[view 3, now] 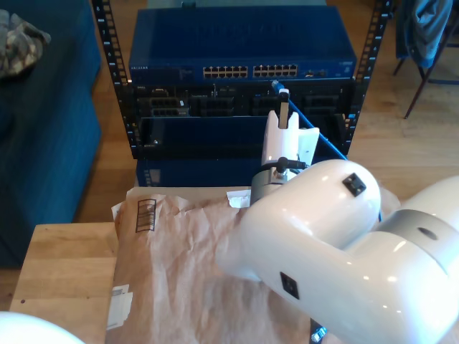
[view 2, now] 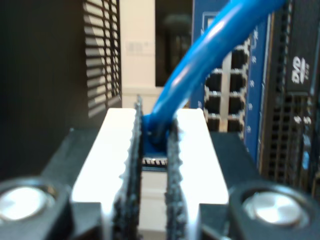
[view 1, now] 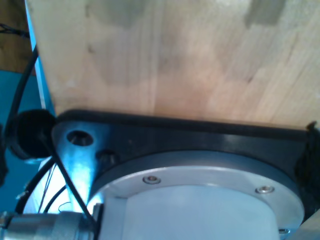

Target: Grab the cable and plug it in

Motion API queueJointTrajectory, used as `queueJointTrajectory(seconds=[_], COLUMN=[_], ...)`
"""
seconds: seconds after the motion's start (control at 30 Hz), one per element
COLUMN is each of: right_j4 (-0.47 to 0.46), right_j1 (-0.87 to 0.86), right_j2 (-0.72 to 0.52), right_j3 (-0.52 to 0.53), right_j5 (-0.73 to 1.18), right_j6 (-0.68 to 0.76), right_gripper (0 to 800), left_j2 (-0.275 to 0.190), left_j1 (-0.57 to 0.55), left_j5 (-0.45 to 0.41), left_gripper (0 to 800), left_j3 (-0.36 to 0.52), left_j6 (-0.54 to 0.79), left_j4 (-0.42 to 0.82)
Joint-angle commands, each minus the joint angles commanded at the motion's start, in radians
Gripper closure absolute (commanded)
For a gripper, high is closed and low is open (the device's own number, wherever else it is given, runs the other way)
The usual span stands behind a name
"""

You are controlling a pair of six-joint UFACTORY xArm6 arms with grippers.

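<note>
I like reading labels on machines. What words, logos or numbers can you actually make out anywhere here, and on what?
"DVD" logo: on the black unit beside the blue network switch, seen from my second hand, which grips the cable.
White lettering on the switch's front in the exterior view: too small to read.
Barcode label on the brown paper: unreadable.
White label on the paper: unreadable.
Pale sign on the wall: blurred.
</note>
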Motion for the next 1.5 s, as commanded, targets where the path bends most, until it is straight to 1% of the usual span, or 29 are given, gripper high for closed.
queueJointTrajectory(seconds=[0.2, 0.27, 0.43, 0.6, 0.87, 1.13, 1.3, 1.5], right_j4=[0.066, 0.101, 0.161, 0.164, 0.161, 0.158, 0.157, 0.155], right_j1=[0.0, 0.0, 0.0, -0.005, -0.043, -0.054, -0.06, -0.06], right_j2=[0.077, 0.098, 0.124, 0.147, 0.153, 0.152, 0.152, 0.152], right_j3=[-0.117, -0.158, -0.216, -0.261, -0.276, -0.278, -0.299, -0.305], right_j5=[-0.029, -0.029, -0.029, -0.021, 0.02, 0.071, 0.1, 0.107], right_j6=[-0.074, -0.114, -0.175, -0.201, -0.213, -0.213, -0.209, -0.207], right_gripper=[800, 800, 800, 800, 800, 800, 800, 800], left_j2=[0.0, 0.0, -0.002, 0.0, 0.0, 0.0, 0.0, 0.0], left_j1=[0.0, 0.0, 0.0, 0.0, 0.0, 0.0, 0.0, 0.0], left_j5=[0.0, 0.0, 0.0, 0.0, 0.0, 0.0, 0.0, 0.0], left_gripper=[0, 0, 0, 0, 0, 0, 0, 0], left_j3=[0.0, 0.0, 0.0, 0.0, 0.0, 0.0, 0.0, 0.0], left_j6=[0.0, 0.0, 0.0, 0.0, 0.0, 0.0, 0.0, 0.0], left_j4=[0.0, 0.0, 0.0, 0.0, 0.0, 0.0, 0.0, 0.0])
